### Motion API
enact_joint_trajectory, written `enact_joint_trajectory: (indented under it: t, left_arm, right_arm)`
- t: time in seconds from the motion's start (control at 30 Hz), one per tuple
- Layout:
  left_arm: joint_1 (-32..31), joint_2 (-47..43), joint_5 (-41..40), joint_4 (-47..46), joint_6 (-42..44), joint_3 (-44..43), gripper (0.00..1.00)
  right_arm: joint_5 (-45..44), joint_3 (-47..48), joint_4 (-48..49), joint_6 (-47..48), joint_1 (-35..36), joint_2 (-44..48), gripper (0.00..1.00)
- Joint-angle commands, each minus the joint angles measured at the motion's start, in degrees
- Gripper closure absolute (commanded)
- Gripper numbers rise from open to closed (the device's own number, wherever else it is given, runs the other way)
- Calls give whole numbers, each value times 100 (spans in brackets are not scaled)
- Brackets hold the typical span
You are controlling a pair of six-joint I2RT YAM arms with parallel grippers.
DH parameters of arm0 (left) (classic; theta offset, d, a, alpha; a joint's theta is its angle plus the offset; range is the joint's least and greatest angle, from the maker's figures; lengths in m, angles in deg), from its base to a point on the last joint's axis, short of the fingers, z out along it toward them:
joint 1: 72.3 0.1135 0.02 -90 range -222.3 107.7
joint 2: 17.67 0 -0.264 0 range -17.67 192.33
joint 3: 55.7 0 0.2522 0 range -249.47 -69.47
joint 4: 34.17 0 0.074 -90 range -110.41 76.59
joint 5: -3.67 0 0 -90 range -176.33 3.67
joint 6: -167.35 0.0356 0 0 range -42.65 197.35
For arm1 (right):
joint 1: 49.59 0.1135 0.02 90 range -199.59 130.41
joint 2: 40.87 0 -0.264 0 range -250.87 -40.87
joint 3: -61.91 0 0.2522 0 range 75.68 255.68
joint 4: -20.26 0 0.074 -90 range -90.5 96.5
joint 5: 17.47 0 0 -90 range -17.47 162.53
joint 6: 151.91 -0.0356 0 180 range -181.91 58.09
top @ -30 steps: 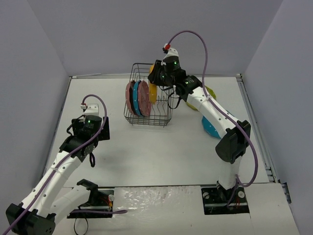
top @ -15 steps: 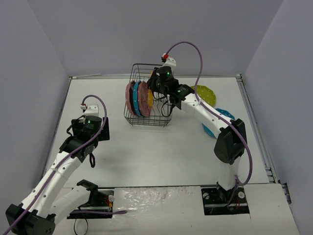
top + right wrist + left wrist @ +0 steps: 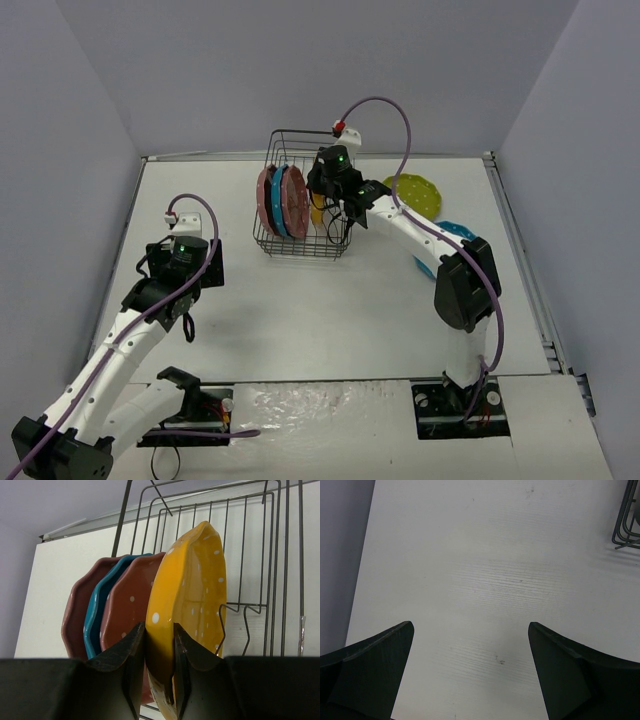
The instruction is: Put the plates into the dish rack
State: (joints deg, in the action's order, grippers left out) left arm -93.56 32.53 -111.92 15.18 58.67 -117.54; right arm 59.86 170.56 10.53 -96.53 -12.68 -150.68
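The right end effector (image 3: 159, 647) is clamped on the upper edge of a yellow, round, scalloped-edge plate with white polka dots (image 3: 192, 590), with one finger (image 3: 131, 655) pressed against each face. The plate stands upright on edge, reaching down below the fingers, inside the black wire dish rack (image 3: 304, 252).

Just left of this end effector in the wrist view, three more dotted plates stand upright in a row. A pink plate (image 3: 125, 610) is nearest the held one, a blue plate (image 3: 96, 617) is beyond it, and a second pink plate (image 3: 72, 622) is farthest off. The yellow rim overlaps the nearest pink one in that view, and I cannot tell whether they touch. The rack's upright wires rise behind and to the right of the held plate.

From above, the right end effector (image 3: 328, 200) reaches into the rack's right half. To its right, outside the rack, a lime green dotted plate (image 3: 412, 192) lies flat on the white bench (image 3: 300, 320). Another blue plate (image 3: 452, 233) lies farther right and nearer the arm bases, partly hidden by the right arm.

The left end effector (image 3: 470, 627) has its fingers spread wide apart with nothing between them. It hangs above the bench, well apart from the rack, and only a corner of the rack shows far ahead to its right.
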Motion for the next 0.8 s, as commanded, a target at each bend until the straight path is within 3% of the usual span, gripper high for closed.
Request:
enact_joint_trajectory:
  t: [0.0, 0.33, 0.77]
  left_arm:
    - [51, -1, -135, -299, 75, -113, 3]
    - [78, 20, -166, -304, 75, -120, 3]
    - [122, -75, -202, -316, 48, -101, 3]
  right_arm:
    - [-171, 720, 929, 119, 124, 395, 100]
    - [-236, 1014, 956, 328, 346, 580, 100]
    - [-297, 630, 1294, 192, 405, 473, 100]
